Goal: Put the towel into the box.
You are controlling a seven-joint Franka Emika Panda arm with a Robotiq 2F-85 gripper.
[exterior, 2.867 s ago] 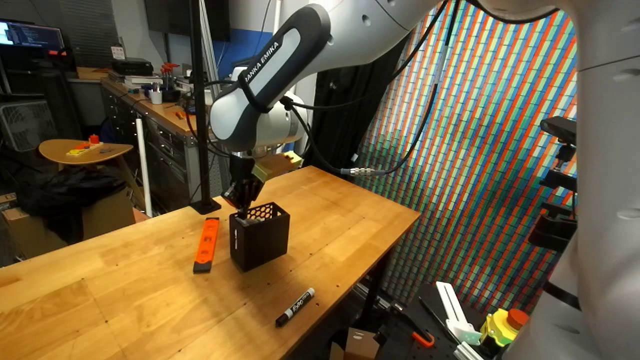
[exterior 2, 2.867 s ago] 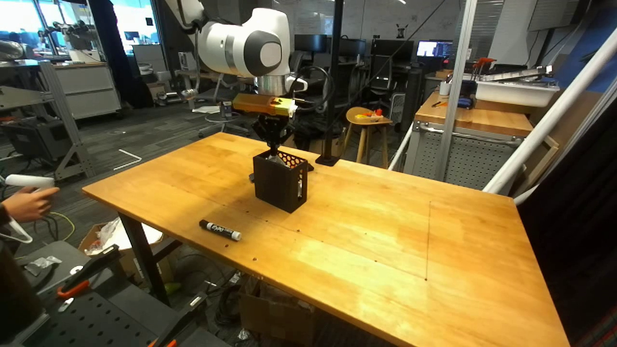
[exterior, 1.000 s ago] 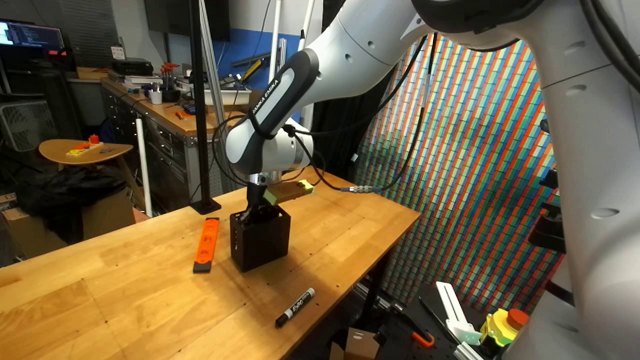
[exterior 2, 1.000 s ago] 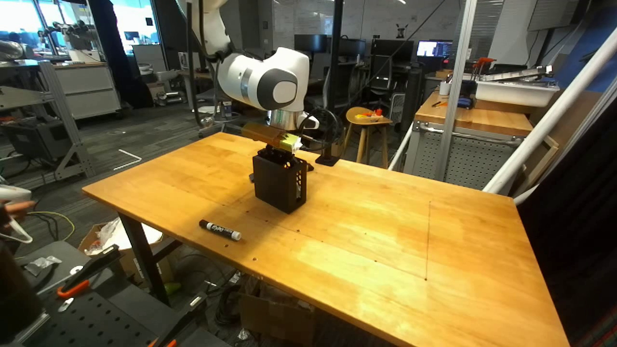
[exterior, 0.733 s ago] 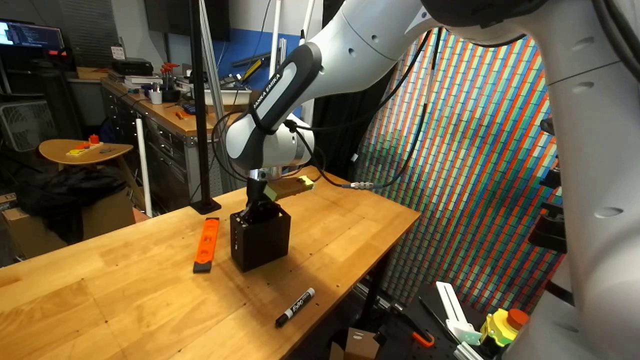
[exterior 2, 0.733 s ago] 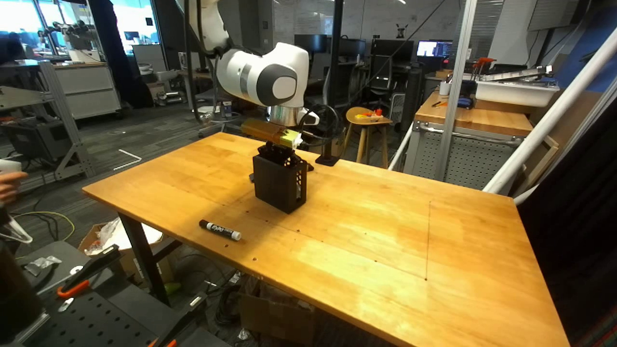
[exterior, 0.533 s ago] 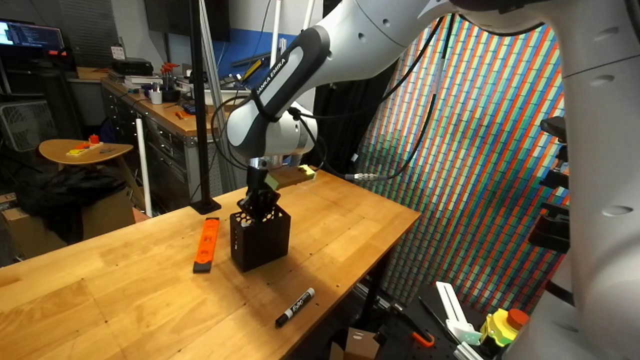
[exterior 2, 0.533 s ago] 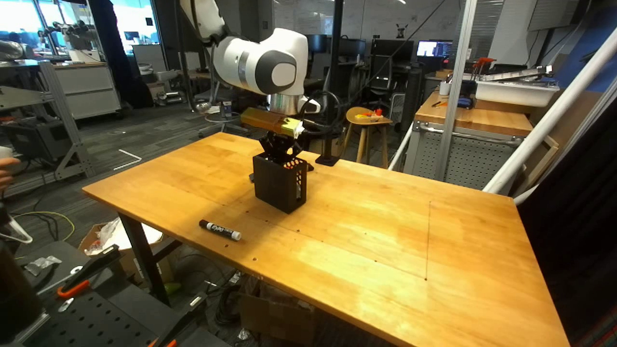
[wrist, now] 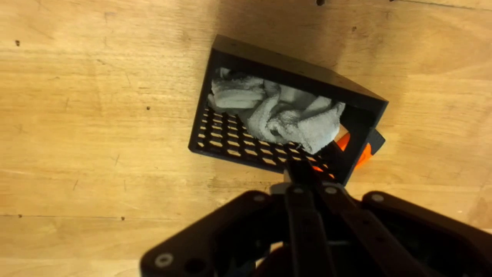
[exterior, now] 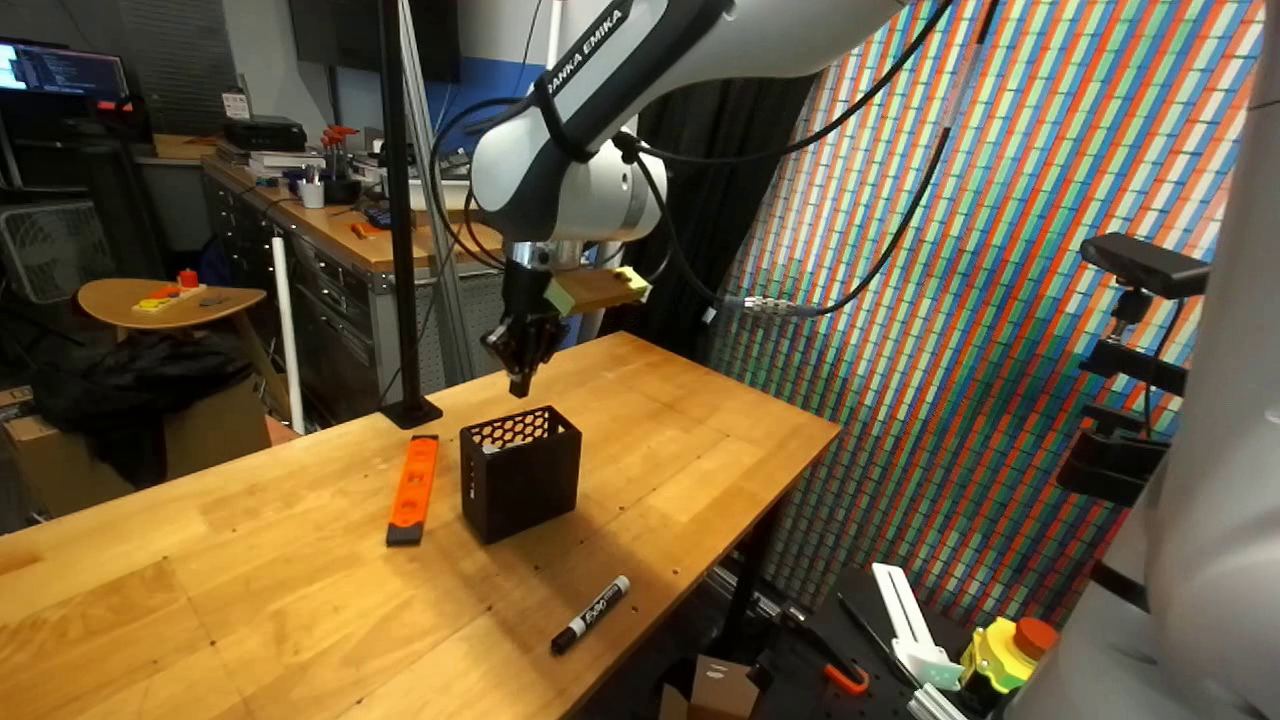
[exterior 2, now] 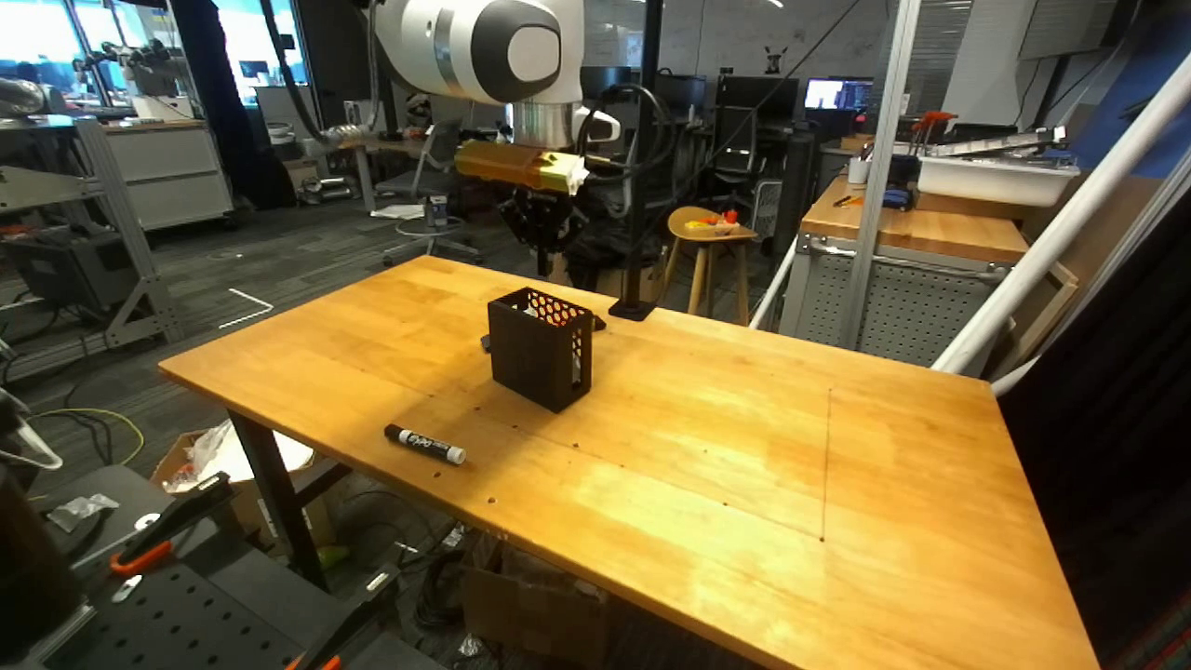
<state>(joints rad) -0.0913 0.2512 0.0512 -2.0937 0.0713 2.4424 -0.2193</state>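
The black box [exterior: 525, 485] stands upright on the table, open at the top, with honeycomb holes in one wall; it shows in both exterior views [exterior 2: 530, 358] and in the wrist view [wrist: 292, 65]. The crumpled grey-white towel [wrist: 300, 123] lies inside the box, below its rim. In the exterior views only small pale bits of it show. My gripper [exterior: 520, 388] hangs above the box, pointing down and apart from it; it also shows in an exterior view [exterior 2: 542, 265]. In the wrist view its fingertips [wrist: 301, 167] are together with nothing between them.
An orange level [exterior: 414, 490] lies on the table beside the box, partly hidden behind it in the wrist view [wrist: 363, 156]. A black marker [exterior: 590, 615] lies near the table edge. A black post [exterior: 400, 250] rises from the table's far edge near the box.
The gripper first went down into the box, then rose straight out and now hangs above it. The towel, earlier showing at the box top, now sits lower inside. The box has barely moved.
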